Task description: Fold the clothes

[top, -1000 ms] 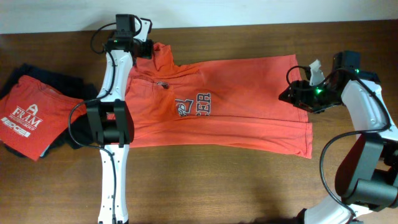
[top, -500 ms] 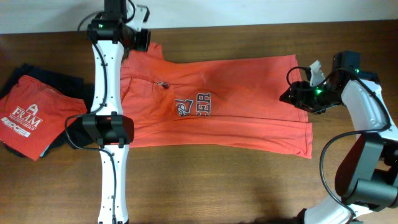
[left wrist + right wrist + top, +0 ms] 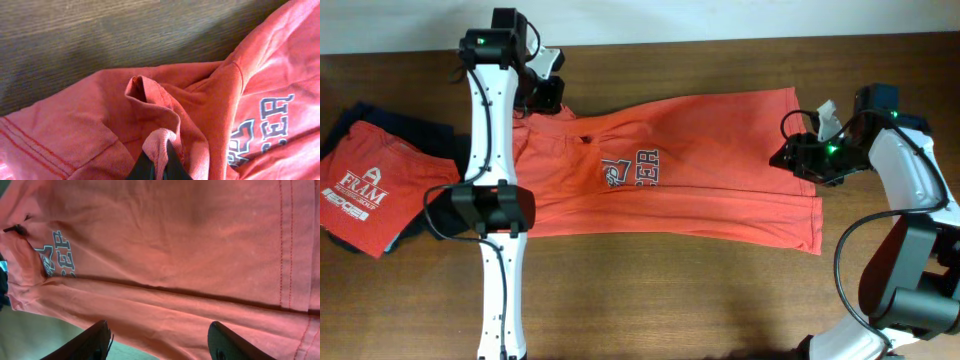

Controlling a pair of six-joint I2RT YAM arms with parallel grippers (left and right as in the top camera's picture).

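T-shirt (image 3: pixel 710 165) lies sideways mid-frame on surface (image 3: pixel 670 300), lettering up. Barely started imo: long crease near lower edge is maybe a first fold, can't be sure; sleeves and halving not yet done. Left gripper (image 3: pixel 546 93) at upper left, clenched on bunched bit of shirt near collar. Right gripper (image 3: pixel 798 152) over hem end, right of frame. Overhead hides the left grip. Left wrist view shows ribbed fabric pinched between fingers (image 3: pixel 176 171); right wrist view shows jaws spread wide, nothing in them. Only overhead shows folded FRAM shirt (image 3: pixel 360 190), far left.
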